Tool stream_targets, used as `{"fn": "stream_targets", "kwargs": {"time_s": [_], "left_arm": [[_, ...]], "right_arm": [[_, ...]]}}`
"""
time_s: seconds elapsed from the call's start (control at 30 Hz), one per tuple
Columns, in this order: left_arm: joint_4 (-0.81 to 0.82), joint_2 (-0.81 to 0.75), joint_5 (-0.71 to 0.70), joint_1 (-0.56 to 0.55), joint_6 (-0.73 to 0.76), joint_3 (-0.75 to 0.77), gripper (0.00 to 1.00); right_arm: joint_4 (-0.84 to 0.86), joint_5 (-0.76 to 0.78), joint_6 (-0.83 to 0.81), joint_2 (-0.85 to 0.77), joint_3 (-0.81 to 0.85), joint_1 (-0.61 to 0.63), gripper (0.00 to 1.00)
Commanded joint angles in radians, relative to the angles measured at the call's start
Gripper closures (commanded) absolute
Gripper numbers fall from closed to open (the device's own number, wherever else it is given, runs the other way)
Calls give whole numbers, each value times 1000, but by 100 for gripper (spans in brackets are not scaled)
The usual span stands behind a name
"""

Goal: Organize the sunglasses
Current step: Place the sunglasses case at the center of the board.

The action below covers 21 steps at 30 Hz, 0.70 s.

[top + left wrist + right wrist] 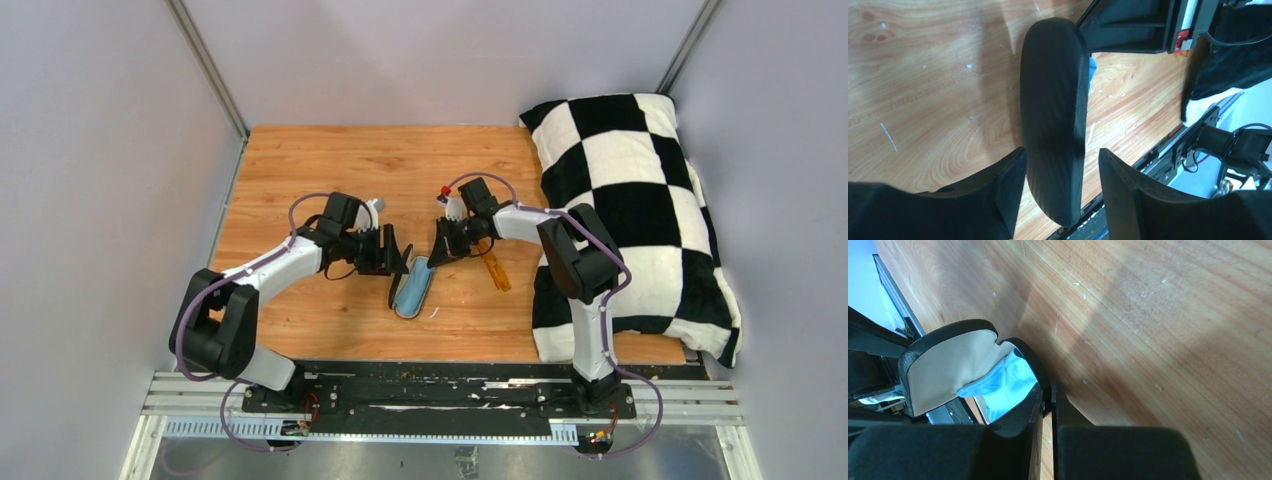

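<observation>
My left pincer [398, 258] is spread, and the raised lid [1055, 100] of the black glasses case [394, 290] stands on edge between its two fingers. One finger [1008, 190] sits just beside the lid's outer shell, while the other finger [1133, 195] is clearly apart from it, so I am not squeezing anything on that side. My right pincer [1048, 396] is pressed almost together on the thin rim of the case's lower half and pinches that rim at the far end. The case lies open near the middle of the wooden table [330, 160], with its cream lining facing my right wrist camera and a light-blue cloth [1005, 382] bunched inside it. The sunglasses [496, 270], slim and amber-orange, lie flat on the wood to the right of the case, just right of my right pincer, apart from the case and close to the left edge of the black-and-white checkered pillow [640, 200]. Neither pincer touches them
</observation>
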Motion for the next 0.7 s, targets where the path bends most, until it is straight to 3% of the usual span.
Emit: {"fn": "stream_targets", "kwargs": {"time_s": [0.0, 0.13, 0.4, 0.67], "left_arm": [[48, 8, -4, -4, -30, -33, 45], [56, 1, -10, -6, -41, -37, 52], [49, 7, -21, -6, -41, -30, 59], [36, -5, -31, -7, -37, -28, 60]], "right_arm": [[-52, 27, -27, -7, 22, 1, 98], [-59, 32, -28, -8, 28, 1, 92], [-72, 60, -31, -47, 17, 6, 64], [-128, 142, -42, -153, 23, 5, 58]]}}
